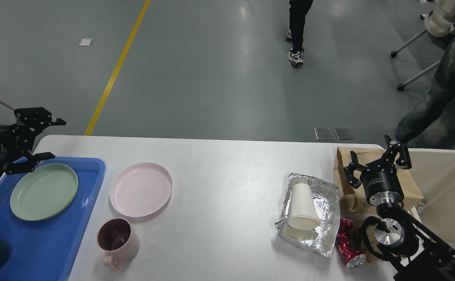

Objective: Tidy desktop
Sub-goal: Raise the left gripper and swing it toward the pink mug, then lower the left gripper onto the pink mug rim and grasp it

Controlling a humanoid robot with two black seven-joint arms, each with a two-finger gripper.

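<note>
The big white desktop (227, 187) fills the low part of the view, and everything else sits on it or beside it. Nearest, at its front edge, is a pink mug (117, 242). Over to the right lies a crushed red can (346, 246). A little farther back sits a foil tray (313, 210) with a white paper cup (302, 206) tipped on its side, mouth toward the front. Just right of it, the right claw (377, 164) hangs wide open with nothing in it, over a brown paper bag (375, 175). That claw is nearer the trash, and the beige bin (446, 183) waits on its right. Far left, the left claw (36, 140) is also wide open and empty, over a blue tray (86, 203) holding a green plate (43, 191). A pink plate (140, 189) lies beside the tray.
</note>
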